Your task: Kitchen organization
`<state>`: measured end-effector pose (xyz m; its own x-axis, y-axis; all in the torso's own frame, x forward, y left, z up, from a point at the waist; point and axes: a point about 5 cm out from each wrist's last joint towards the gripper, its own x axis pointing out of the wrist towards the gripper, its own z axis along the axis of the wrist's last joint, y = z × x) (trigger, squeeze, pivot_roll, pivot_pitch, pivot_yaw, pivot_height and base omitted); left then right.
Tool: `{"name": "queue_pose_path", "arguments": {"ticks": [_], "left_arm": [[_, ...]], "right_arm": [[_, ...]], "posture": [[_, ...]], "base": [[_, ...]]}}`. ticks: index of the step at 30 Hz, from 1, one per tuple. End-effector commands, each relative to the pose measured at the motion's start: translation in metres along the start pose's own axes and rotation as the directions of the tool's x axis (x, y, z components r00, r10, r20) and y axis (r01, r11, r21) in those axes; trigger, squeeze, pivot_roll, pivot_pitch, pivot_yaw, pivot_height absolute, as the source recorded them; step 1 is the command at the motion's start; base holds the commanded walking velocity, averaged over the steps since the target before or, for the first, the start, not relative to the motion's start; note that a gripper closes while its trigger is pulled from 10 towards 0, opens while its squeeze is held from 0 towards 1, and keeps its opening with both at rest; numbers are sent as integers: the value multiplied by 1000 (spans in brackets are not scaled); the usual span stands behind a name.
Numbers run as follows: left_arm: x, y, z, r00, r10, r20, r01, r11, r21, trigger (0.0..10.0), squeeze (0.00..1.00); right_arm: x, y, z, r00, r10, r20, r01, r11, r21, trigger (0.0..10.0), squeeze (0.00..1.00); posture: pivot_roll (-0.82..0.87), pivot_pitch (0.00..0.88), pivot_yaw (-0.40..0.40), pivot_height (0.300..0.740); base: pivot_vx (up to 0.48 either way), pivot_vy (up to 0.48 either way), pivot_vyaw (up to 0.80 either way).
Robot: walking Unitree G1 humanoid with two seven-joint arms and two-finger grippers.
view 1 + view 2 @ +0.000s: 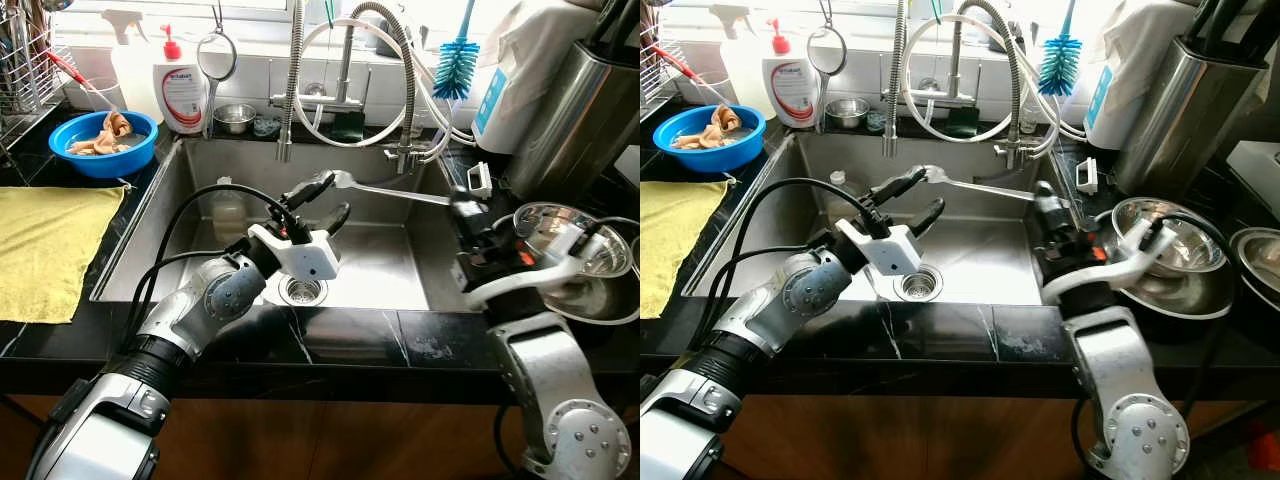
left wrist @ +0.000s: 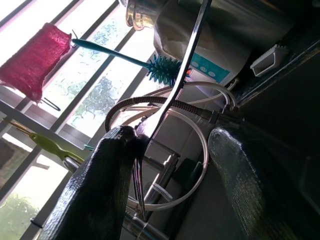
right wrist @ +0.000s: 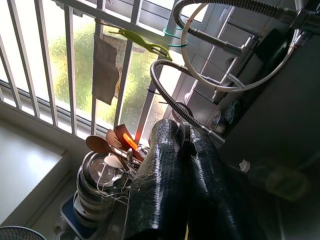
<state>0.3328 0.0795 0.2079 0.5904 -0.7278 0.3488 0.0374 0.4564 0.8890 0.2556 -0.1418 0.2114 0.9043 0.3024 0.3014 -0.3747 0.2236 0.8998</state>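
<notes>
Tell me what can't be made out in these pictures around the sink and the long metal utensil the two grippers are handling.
- Long metal utensil: its working end sits partly behind the left gripper finger in both eye views, but the left wrist view shows fork tines.
- Right gripper: its wrist view hides the handle between the black fingers.
- Blue bowl: contents too small to identify.
- White soap bottle: label too small to read.

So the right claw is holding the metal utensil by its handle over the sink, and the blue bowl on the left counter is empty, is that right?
Not quite. The blue bowl is not empty: the left eye view shows something tan and crumpled lying in it. The rest holds: the right claw grips the handle of the metal utensil over the sink.
</notes>
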Motion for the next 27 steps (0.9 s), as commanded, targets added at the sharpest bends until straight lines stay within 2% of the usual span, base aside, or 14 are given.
{"name": "queue_pose_path", "arguments": {"ticks": [1, 8, 9, 10, 27], "left_arm": [[2, 3, 2, 1000, 8, 9, -8, 1000, 17, 10000, 0], [4, 4, 2, 1000, 21, 2, -21, 1000, 21, 10000, 0], [4, 4, 2, 1000, 23, -1, -23, 1000, 21, 8980, 0], [5, 4, 1, 1000, 24, -5, -24, 1000, 20, 0, 0], [4, 2, -1, 1000, 11, -25, -10, 999, 32, 0, 0]], "right_arm": [[-24, -22, -50, 987, -120, -104, 137, 976, 167, 10000, 0], [-25, -21, -51, 985, -118, -124, 136, 979, 152, 10000, 0], [-25, -21, -51, 985, -120, -122, 138, 979, 152, 10000, 0], [-25, -21, -51, 986, -120, -116, 137, 979, 153, 10000, 0], [-26, -20, -50, 987, -117, -112, 131, 982, 133, 10000, 0]], "posture": [[7, 0, -112, 719], [3, 0, -110, 719], [2, 0, -109, 719], [2, 0, -109, 719], [1, 0, -109, 719]], "base": [[0, 0, 0], [0, 0, 0], [0, 0, 0], [0, 0, 0], [0, 0, 0]]}}
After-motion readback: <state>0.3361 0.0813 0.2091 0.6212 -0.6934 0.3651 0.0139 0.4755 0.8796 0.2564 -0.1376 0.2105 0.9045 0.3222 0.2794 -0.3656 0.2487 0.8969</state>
